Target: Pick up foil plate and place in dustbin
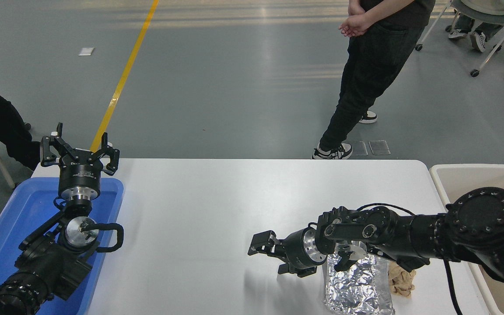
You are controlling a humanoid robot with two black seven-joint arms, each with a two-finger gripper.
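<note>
One foil plate (pixel 357 284), one dustbin (pixel 466 177), two open claws.

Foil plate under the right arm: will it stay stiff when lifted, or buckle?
The foil plate looks thin and heavily crinkled, so it will probably bend or crush under a firm pinch. It likely weighs very little and may slide on the smooth white table if nudged. Gripping the rim seems safest.

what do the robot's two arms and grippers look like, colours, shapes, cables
Both arms are black, built of rounded jointed segments. The left gripper has black, multi-link fingers on a black cylinder with a silver ring beneath, and a black cable loops beside its wrist. The right gripper is black with a silver metal collar behind it, and a thin black cable arcs over that arm's bolted round joint.
</note>
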